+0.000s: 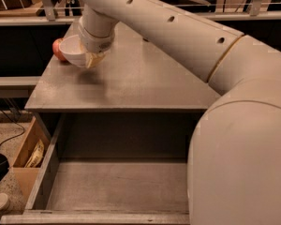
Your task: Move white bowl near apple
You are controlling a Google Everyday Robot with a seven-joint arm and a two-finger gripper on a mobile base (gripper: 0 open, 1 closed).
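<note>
The white bowl (72, 50) is at the far left of the grey table (131, 83), tilted and raised slightly off the top. My gripper (92, 58) hangs from the big white arm and is shut on the bowl's right rim; one yellowish fingertip (94, 60) shows below the wrist. The red-orange apple (57, 48) sits on the table just left of and behind the bowl, partly hidden by it. Bowl and apple look almost touching.
My white arm (187, 36) crosses the table's back right and hides what is behind it. An open, empty grey drawer (117, 186) sticks out below the table's front edge. A cardboard box (30, 156) stands on the floor at the left.
</note>
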